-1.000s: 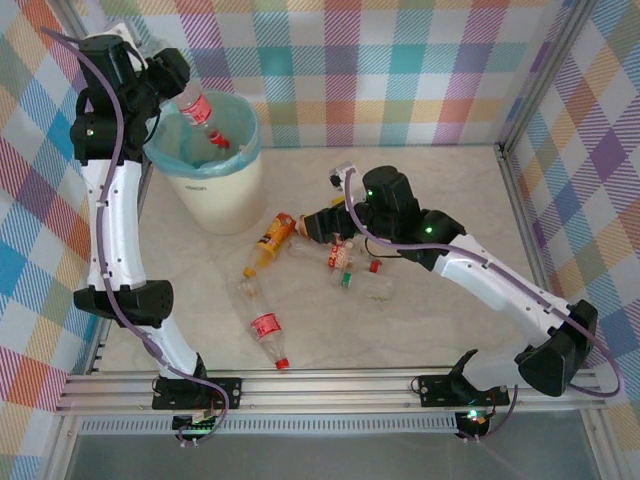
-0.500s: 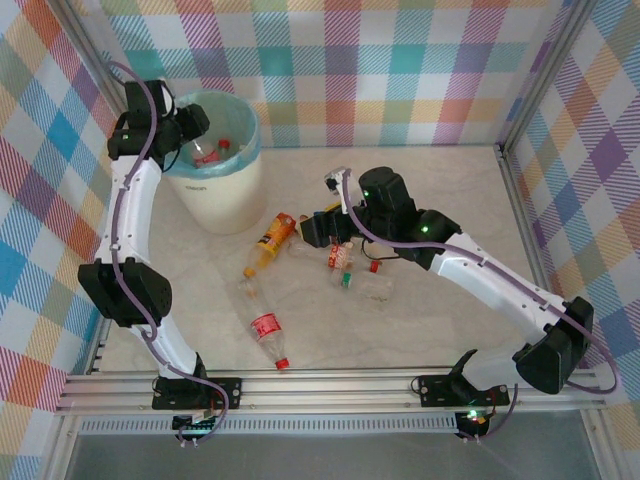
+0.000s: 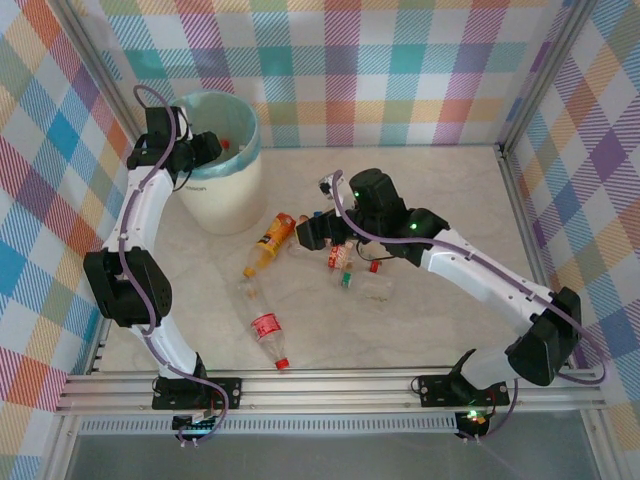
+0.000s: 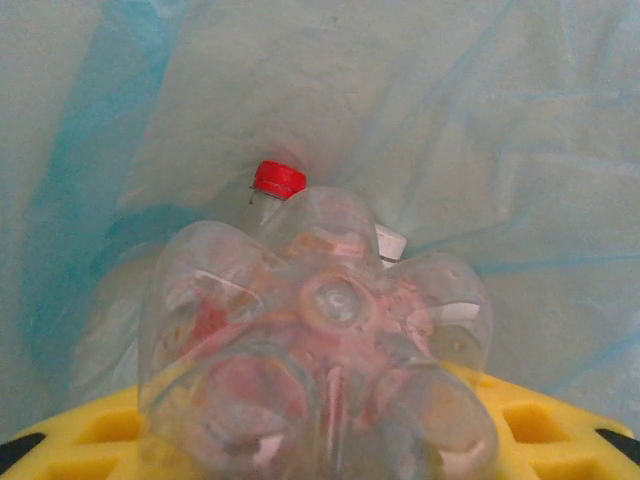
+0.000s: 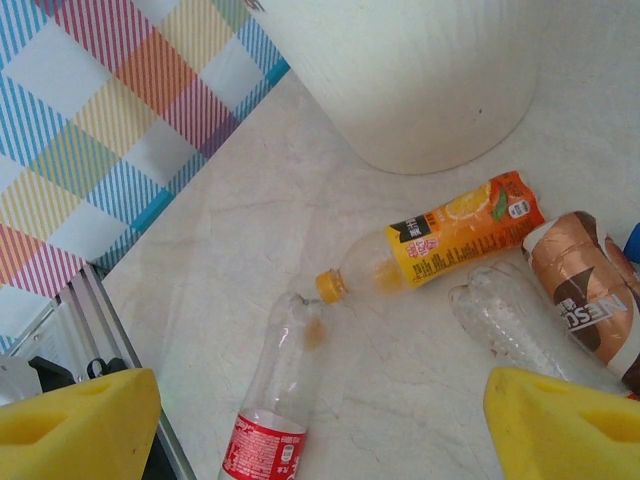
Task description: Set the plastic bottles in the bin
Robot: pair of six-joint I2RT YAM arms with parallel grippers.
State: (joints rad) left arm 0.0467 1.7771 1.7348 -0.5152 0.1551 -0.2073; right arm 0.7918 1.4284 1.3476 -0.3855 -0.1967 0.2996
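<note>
Left arm at the bin, right arm over the loose bottles.
My left gripper (image 3: pixel 198 149) pinches a clear bottle (image 4: pixel 320 350) at the mouth of the bin (image 3: pixel 218 196), above a red-capped bottle (image 4: pixel 278 180) lying on the liner. A red-label bottle (image 5: pixel 272 425) and an orange-label bottle (image 5: pixel 450 235) lie on the table near the bin. My right gripper (image 5: pixel 320 420) hovers over them, fingers spread.

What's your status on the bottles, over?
Left gripper shut on clear red-labelled plastic bottle, inside round cream-white bin. Right gripper open, near orange-labelled plastic bottle on table. Nothing blocking.
</note>
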